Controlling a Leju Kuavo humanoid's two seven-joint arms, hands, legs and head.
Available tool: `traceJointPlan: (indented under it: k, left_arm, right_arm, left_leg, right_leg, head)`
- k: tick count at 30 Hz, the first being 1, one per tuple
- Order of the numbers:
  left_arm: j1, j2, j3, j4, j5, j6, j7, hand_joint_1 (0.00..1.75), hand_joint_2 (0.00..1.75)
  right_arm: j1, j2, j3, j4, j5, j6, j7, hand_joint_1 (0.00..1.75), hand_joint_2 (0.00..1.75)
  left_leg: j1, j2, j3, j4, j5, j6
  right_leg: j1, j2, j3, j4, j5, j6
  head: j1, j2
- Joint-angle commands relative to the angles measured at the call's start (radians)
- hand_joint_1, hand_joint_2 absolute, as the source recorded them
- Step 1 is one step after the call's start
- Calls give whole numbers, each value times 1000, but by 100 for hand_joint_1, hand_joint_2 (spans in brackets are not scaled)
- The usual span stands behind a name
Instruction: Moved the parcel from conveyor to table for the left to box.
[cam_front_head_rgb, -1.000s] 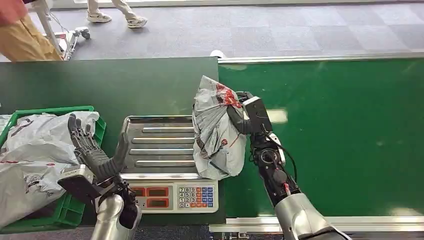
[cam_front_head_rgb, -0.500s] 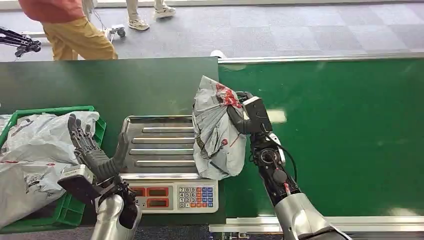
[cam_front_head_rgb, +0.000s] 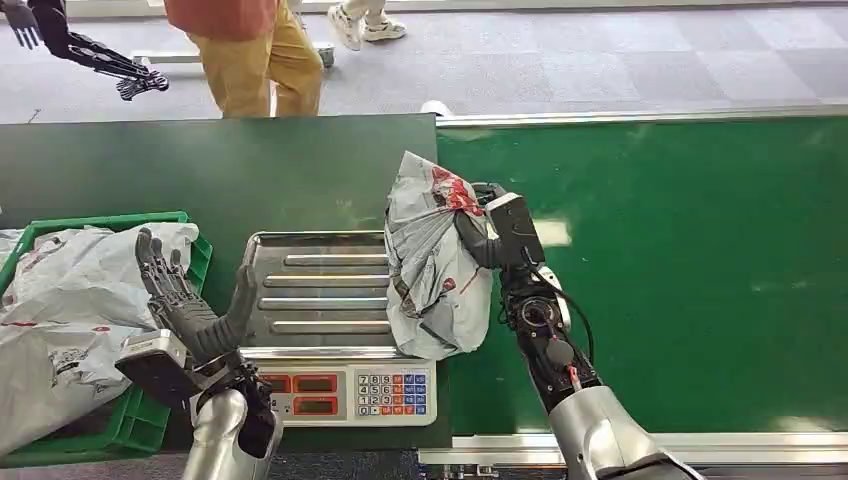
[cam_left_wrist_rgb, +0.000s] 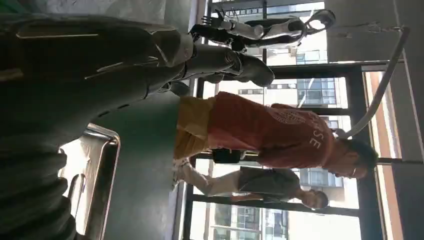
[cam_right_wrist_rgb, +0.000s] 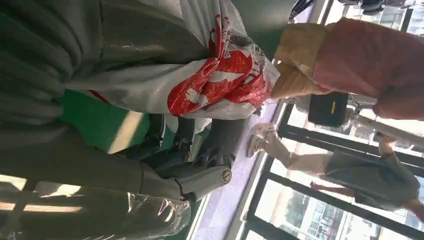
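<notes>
My right fingers (cam_front_head_rgb: 478, 240) are wrapped around the parcel (cam_front_head_rgb: 432, 262), a crinkly grey plastic bag with red marks on it, and my right hand (cam_front_head_rgb: 492, 232) holds it from its right side. In the right wrist view I can see the bag (cam_right_wrist_rgb: 200, 75) pressed against my thumb. The parcel stands up tall, with its long side running away from me, and its bottom end rests on the right edge of the metal scale tray (cam_front_head_rgb: 310, 290). It sits right on the line between the bright green conveyor (cam_front_head_rgb: 680, 270) and the dark green surface (cam_front_head_rgb: 200, 170). My left hand (cam_front_head_rgb: 190, 300) waits just past the tray's other side, fingers apart and pointing up, holding nothing. So the parcel lies to the right of my left hand, with the tray between them. I think the parcel still needs to be let go before my left hand can take it. The green box (cam_front_head_rgb: 135, 420), beside my left hand, already has grey bags in it. Past the surface is a grey floor, and a person in yellow trousers (cam_front_head_rgb: 255, 60) is there.
</notes>
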Motion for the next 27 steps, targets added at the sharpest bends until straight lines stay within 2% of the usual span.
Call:
traceJointPlan:
  k: [1,27]
  left_arm:
    - [-7,10,7,19,1,2,-3,0,175]
    - [-7,10,7,19,1,2,-3,0,175]
  right_arm:
    - [-51,-5,-11,59,-1,-1,2,175,175]
    - [-51,-5,-11,59,-1,-1,2,175,175]
  left_leg:
    - [0,0,2,0,-1,0]
    - [0,0,3,-1,-1,0]
  right_leg:
    - [0,1,2,0,-1,0]
    - [0,1,3,-1,-1,0]
  head:
    - [0,0]
    - [0,0]
